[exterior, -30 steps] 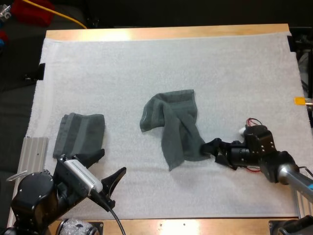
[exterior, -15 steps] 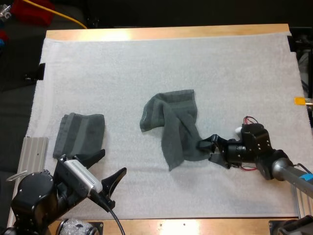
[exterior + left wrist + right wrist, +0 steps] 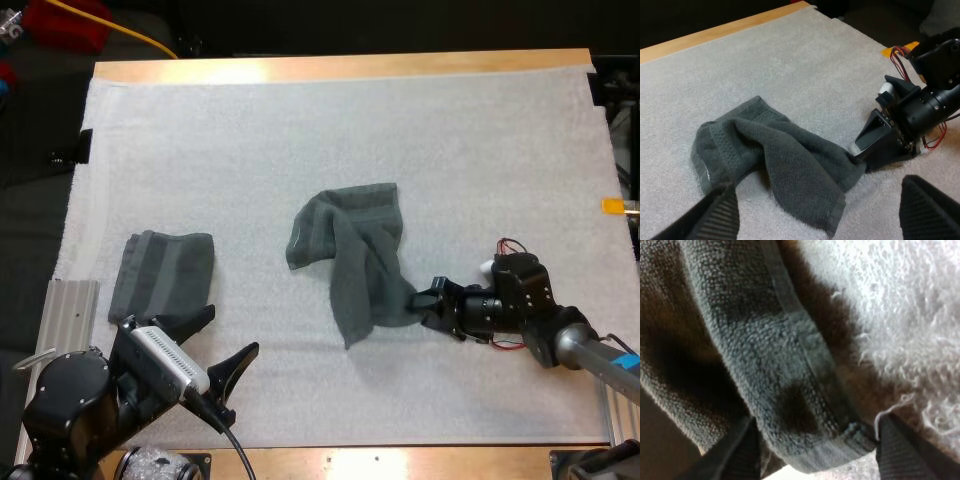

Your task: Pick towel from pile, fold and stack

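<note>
A crumpled dark grey-green towel point(image 3: 352, 252) lies mid-mat, one end trailing toward the right arm. My right gripper point(image 3: 424, 299) lies low on the mat at that trailing corner, its fingers half open around the hem. The right wrist view looks closely at the towel point(image 3: 765, 355), whose hem is bunched between the two fingers point(image 3: 900, 450). A folded towel point(image 3: 162, 272) lies flat at the left of the mat. Just in front of it, near the table's front edge, my left gripper point(image 3: 222, 338) stands open. Past its spread fingertips point(image 3: 715, 212) I see the crumpled towel point(image 3: 770, 165).
The white mat point(image 3: 330, 130) covers the table. A metal rail point(image 3: 68, 312) sits off the mat's left edge, beside the folded towel. A yellow cable point(image 3: 130, 32) and a red object point(image 3: 65, 22) lie beyond the far left corner.
My right gripper moved forward onto the crumpled towel's trailing corner, and its fingers went from spread to half open around the hem. The left arm and both towels stayed put.
</note>
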